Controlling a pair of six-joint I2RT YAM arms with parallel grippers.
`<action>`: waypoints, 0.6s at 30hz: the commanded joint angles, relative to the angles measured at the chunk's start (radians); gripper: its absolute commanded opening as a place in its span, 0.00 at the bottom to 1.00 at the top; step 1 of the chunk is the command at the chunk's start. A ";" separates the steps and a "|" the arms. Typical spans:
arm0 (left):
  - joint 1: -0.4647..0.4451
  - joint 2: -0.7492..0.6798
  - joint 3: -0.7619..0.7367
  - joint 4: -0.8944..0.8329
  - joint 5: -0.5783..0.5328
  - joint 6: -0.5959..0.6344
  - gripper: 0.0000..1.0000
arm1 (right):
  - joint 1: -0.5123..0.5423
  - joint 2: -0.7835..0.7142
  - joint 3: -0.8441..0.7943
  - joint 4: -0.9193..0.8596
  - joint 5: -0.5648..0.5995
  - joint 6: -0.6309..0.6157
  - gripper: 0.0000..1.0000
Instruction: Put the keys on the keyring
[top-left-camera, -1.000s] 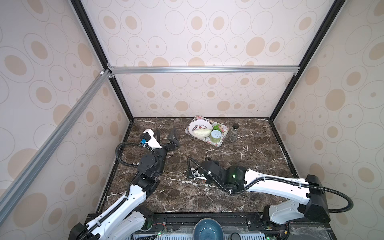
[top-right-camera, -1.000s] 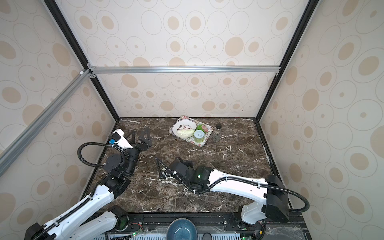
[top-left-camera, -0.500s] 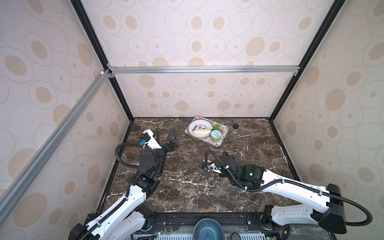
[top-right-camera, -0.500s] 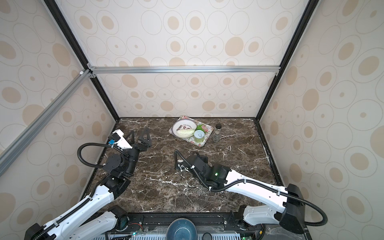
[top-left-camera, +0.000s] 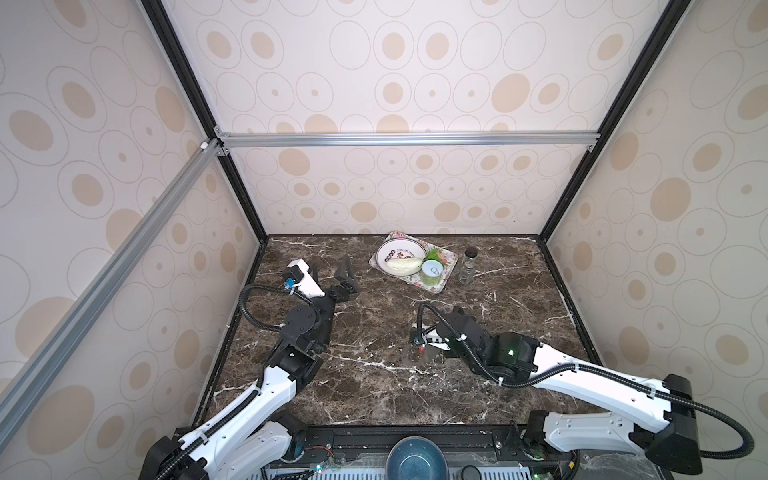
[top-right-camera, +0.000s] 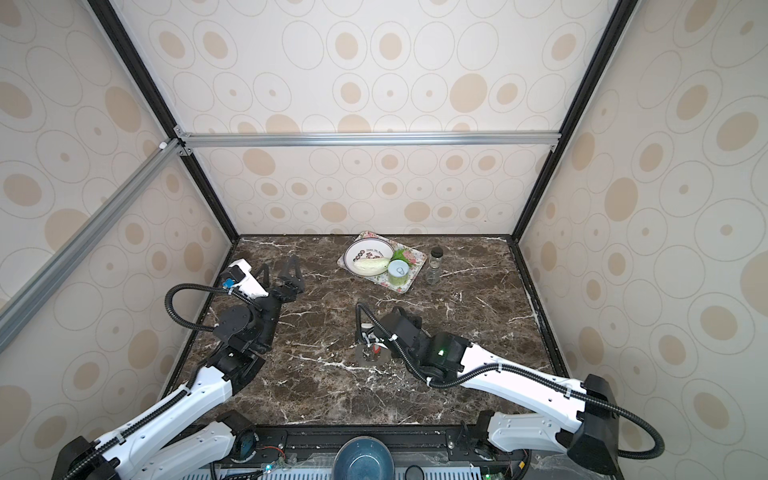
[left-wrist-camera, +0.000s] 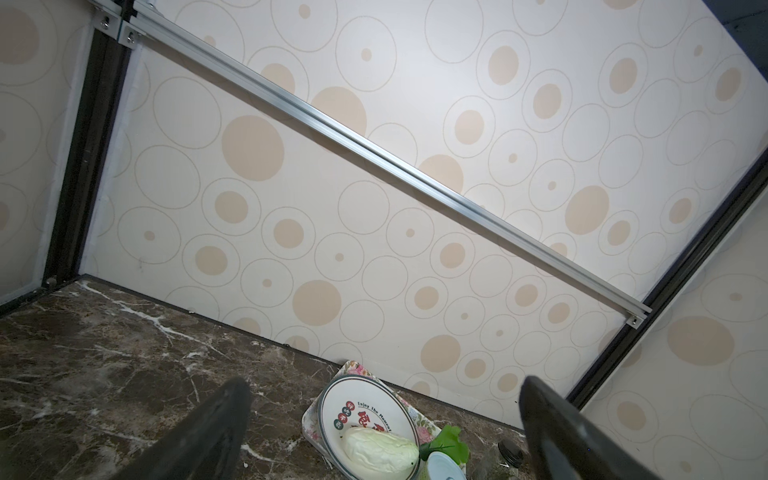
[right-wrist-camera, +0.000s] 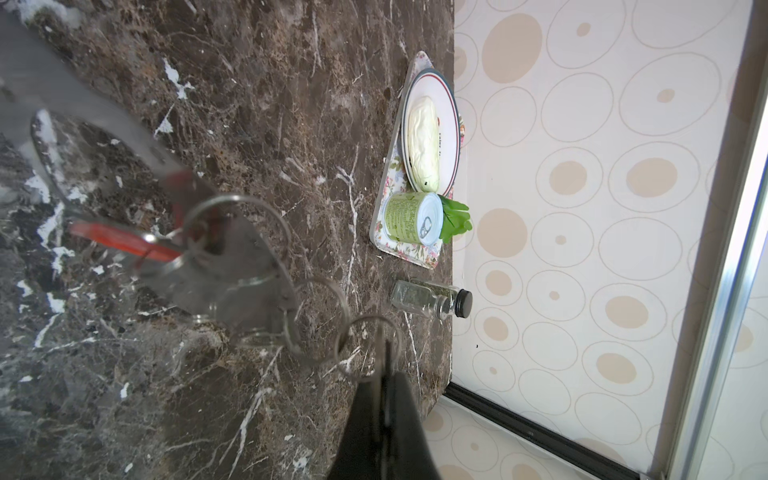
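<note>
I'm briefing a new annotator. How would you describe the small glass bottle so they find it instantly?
On the dark marble table, find the floral tray near the back wall. Just right of it in both top views, standing alone on the marble, is the bottle. It is the only clear glass item, upright with a black cap, unlike the green can on the tray.

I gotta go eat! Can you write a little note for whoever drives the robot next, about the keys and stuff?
Left gripper: open, empty, on the left side, away from the job.
Right gripper: shut on a small wire ring, which is chained through another ring to the keyring.
Keyring: mid-table by the right gripper's tip, blurred in the wrist view.
Red-tagged key: at the keyring and seemingly ringed to it, but that's not certain.
Black-tagged key: can't be picked out.
Left to do: check that both keys hang on the keyring, then release.
</note>
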 joint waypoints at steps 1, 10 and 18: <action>-0.004 -0.002 0.025 0.014 -0.043 0.006 1.00 | -0.004 0.046 -0.003 0.030 -0.024 -0.003 0.00; -0.003 -0.010 0.018 0.018 -0.064 0.019 1.00 | -0.043 0.237 0.020 0.198 -0.046 0.002 0.00; -0.003 -0.034 0.002 0.029 -0.096 0.025 1.00 | -0.126 0.384 0.024 0.361 -0.119 0.018 0.00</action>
